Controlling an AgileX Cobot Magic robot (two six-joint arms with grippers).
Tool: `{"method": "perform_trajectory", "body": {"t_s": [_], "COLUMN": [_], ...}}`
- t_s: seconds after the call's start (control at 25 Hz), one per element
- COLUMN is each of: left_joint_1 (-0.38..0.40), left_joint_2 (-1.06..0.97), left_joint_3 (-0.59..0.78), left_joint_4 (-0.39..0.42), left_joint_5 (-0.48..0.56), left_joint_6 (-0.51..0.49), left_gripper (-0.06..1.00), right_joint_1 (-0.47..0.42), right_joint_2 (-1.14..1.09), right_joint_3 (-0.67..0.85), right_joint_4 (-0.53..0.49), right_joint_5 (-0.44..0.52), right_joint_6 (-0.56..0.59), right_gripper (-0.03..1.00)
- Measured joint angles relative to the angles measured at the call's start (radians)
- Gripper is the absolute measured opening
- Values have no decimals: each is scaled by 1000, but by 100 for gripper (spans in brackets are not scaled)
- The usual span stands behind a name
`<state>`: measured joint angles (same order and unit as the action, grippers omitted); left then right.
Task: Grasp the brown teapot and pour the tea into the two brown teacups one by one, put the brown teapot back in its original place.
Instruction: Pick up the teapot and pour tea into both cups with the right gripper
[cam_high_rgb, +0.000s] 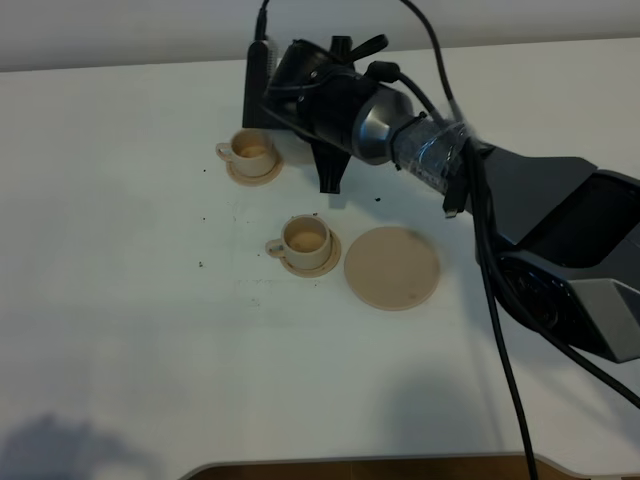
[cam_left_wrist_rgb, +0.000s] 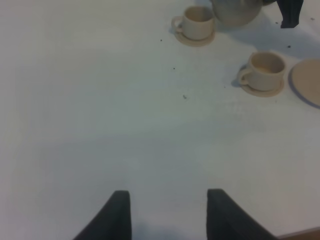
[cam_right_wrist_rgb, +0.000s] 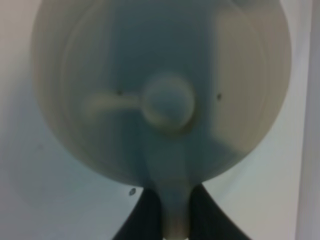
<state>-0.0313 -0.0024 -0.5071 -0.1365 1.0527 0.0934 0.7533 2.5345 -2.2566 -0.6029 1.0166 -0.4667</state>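
Right gripper (cam_right_wrist_rgb: 172, 220) pinched the brown teapot (cam_right_wrist_rgb: 165, 100) by its handle beside the far teacup (cam_high_rgb: 250, 150); pouring seemed in hand, needing steady tilt; left gripper (cam_left_wrist_rgb: 167, 212) stood spread

We've got 1 white table (cam_high_rgb: 120, 330). Directly on it are 2 small tan saucers, each carrying 1 cup. The far saucer (cam_high_rgb: 262, 178) with the far cup (cam_high_rgb: 250, 148) sits toward the back. The near saucer (cam_high_rgb: 318, 268) with the near cup (cam_high_rgb: 305, 237) sits just beside 1 bigger bare saucer (cam_high_rgb: 392, 267), on the bigger one's left in the high view. We also see dark specks (cam_high_rgb: 201, 265) scattered left of the cups.
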Motion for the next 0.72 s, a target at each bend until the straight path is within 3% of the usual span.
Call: {"method": "perform_trajectory", "body": {"t_s": [0.72], "left_joint_1": [0], "left_joint_2": [0], "left_joint_3": [0], "left_joint_4": [0], "left_joint_5": [0], "left_joint_6": [0], "left_gripper": [36], "right_joint_1": [19], "right_joint_2": [29], "right_joint_3": [0], "right_joint_4": [-153], "right_joint_5": [-16], "right_joint_6": [-45], "right_gripper": [12]}}
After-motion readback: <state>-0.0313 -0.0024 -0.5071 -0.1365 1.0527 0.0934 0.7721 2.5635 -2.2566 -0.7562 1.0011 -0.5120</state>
